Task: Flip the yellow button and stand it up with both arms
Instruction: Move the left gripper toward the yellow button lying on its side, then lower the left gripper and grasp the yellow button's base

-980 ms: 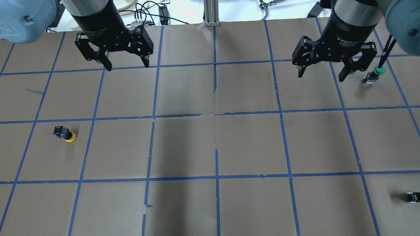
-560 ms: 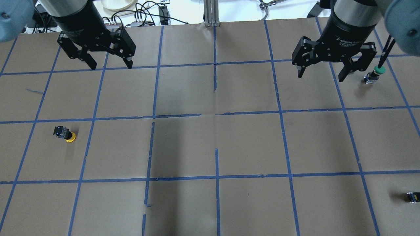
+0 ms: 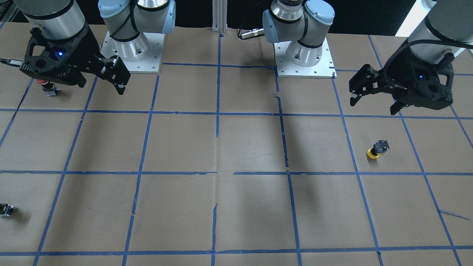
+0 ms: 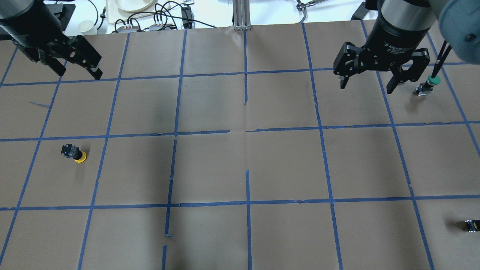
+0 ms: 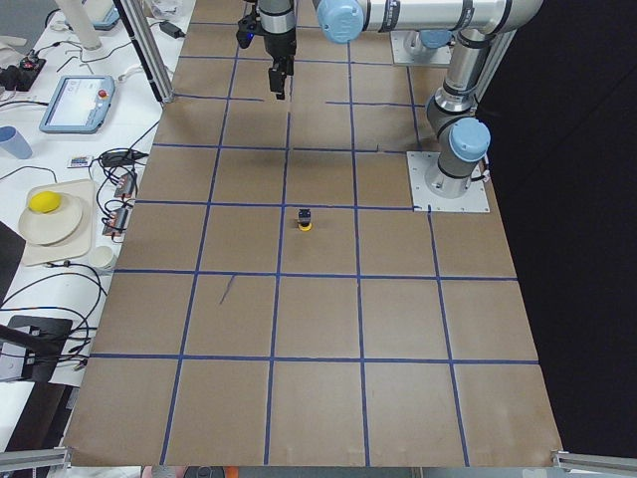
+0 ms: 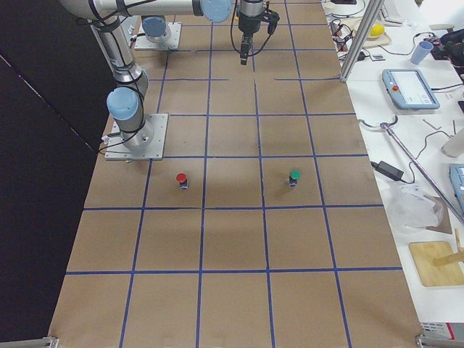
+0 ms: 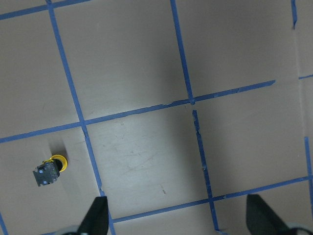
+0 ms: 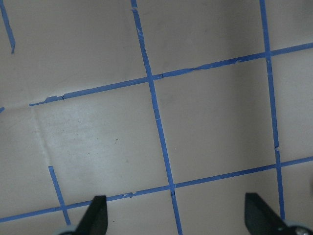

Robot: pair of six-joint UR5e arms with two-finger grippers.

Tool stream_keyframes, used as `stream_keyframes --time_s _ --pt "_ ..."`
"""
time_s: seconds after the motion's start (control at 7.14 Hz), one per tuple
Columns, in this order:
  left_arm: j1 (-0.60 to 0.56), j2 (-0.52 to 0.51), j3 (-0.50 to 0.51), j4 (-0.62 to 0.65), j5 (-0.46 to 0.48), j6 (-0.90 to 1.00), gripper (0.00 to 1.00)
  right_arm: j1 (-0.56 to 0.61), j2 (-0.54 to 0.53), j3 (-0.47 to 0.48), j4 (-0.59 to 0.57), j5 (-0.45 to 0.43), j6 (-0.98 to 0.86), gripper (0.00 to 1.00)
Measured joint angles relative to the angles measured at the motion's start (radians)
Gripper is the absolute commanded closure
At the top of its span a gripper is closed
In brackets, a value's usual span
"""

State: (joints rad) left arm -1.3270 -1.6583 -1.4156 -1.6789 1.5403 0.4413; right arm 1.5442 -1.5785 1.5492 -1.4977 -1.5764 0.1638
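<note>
Yellow button (image 4: 74, 153) sits on the table (image 4: 285, 165), apparently cap-down with the grey-black body uppermost and tilted; nothing touches it. Left end effector (image 4: 79, 74) hangs high and offset from it, fingers spread wide with nothing between them. In the wrist view the button lies just outside one fingertip (image 7: 96, 218), not within the gap. Right end effector (image 4: 366, 87) is also spread and empty, well apart from the button, with a green-capped button (image 4: 428, 84) on the table far below it. Step in hand, as judged: left approach for the pick. To do it well: shift sideways until the body is centred in the gap, turn the wrist so the pads meet the body's flat sides rather than the round cap, then descend slowly; a clipped cap would likely topple so light a piece. Leave the cap exposed for the right end effector to take
</note>
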Motion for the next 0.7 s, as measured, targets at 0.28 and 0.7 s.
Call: stream_keyframes --time_s 0.28,0.7 --pt "0.09 -0.021 -0.004 0.008 -0.003 0.127 0.01 0.0 -0.001 0.003 0.004 -0.002 0.001 0.0" --pt "0.16 -0.061 -0.029 0.009 0.0 0.122 0.02 -0.002 0.003 0.01 -0.023 0.004 -0.002 0.0"
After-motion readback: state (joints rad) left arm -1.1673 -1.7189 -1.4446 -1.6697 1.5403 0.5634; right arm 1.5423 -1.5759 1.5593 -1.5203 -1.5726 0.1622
